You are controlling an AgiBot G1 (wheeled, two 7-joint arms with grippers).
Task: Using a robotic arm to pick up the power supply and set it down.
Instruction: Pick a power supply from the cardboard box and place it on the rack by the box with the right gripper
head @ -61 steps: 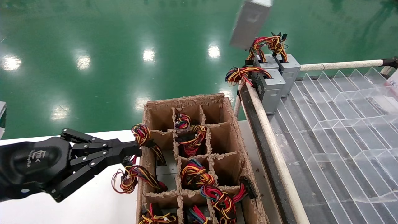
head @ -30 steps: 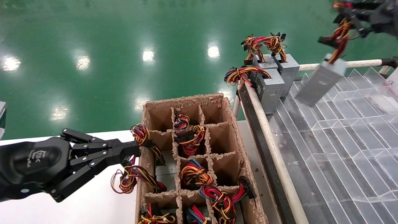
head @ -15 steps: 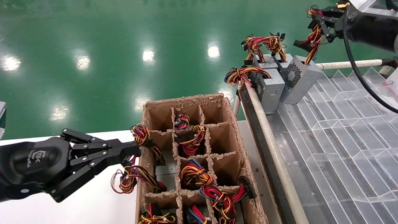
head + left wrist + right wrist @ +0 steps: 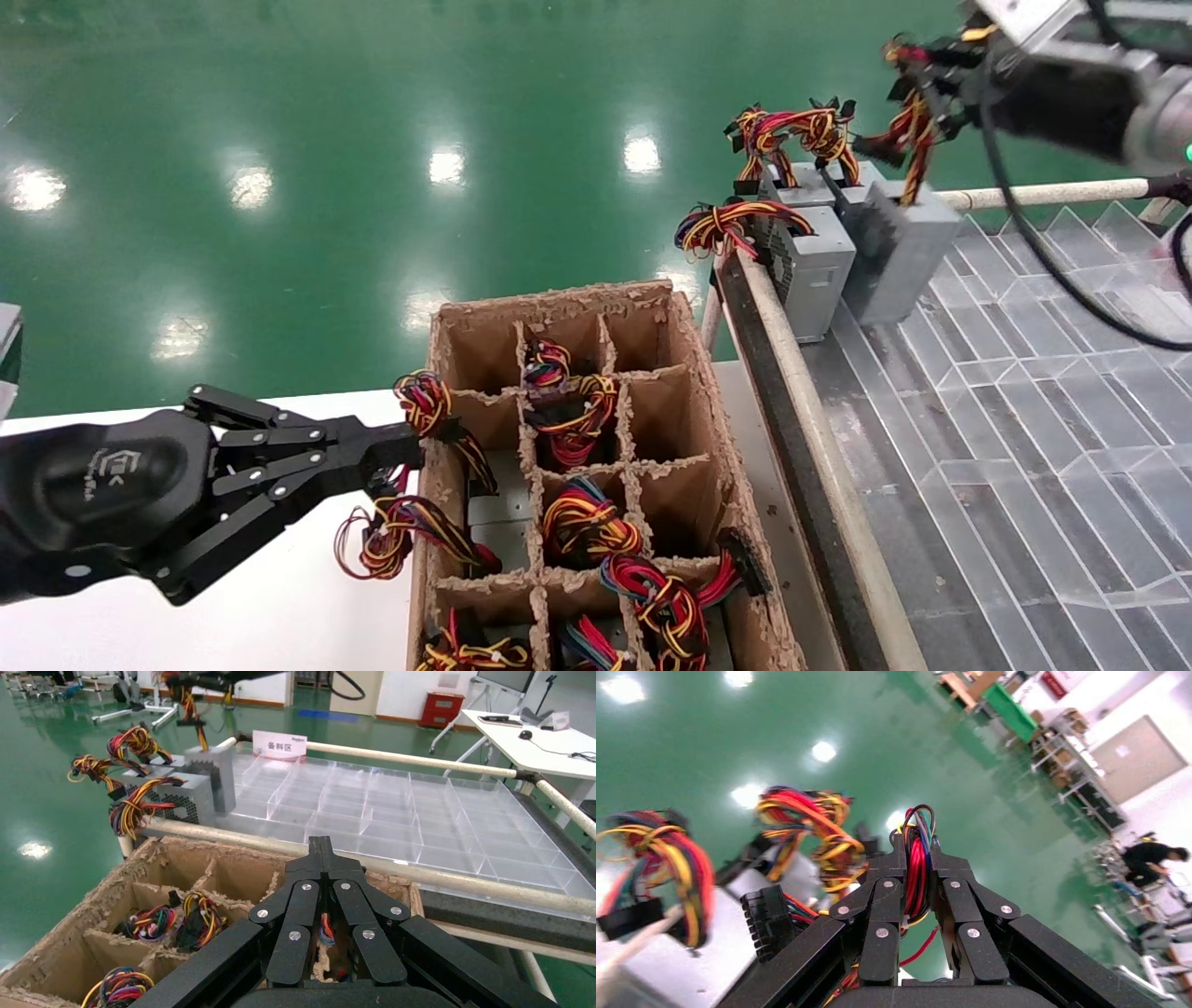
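My right gripper [image 4: 916, 860], on the glossy white robotic arm [image 4: 1071, 89], is clamped on the red wire bundle [image 4: 908, 130] of the small grey metal power supply [image 4: 899, 252]; the box hangs tilted against two like grey boxes [image 4: 815, 266] at the clear divider tray's [image 4: 1024, 373] corner; I fear it knocks them or the wires slip; my left gripper [image 4: 396, 445], fingers closed on nothing, rests by the brown cardboard crate [image 4: 447, 335].

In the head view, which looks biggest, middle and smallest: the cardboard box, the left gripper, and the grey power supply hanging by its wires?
1. Cardboard box.
2. Left gripper, though nearness to the camera enlarges it.
3. Power supply, farther away, hanging from the right gripper.
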